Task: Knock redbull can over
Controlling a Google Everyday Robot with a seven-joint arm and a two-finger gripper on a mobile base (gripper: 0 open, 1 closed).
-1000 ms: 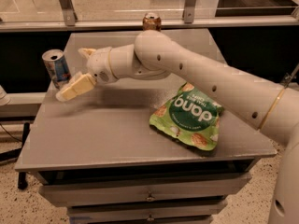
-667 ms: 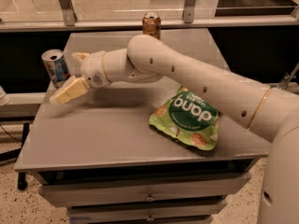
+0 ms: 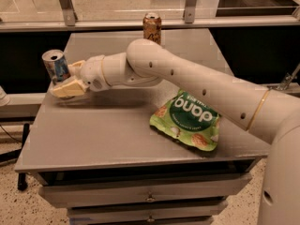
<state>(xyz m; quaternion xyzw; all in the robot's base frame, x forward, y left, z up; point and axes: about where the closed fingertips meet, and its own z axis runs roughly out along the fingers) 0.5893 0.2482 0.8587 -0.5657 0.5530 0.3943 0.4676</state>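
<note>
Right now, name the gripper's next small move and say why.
Probably closing its fingers on the redbull can: the gripper sits low around it, and the can stands untoppled near the table edge.

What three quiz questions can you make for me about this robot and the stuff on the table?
1. Fill in the missing word: the snack bag on the table is mostly ___.
2. True or false: the redbull can is lying flat on its side.
3. Where is the gripper?
A. Around the redbull can, near the table's left edge
B. On top of the snack bag
C. Under the table

Key: 1 green; 2 false, the can is not lying down; 3 A.
</note>
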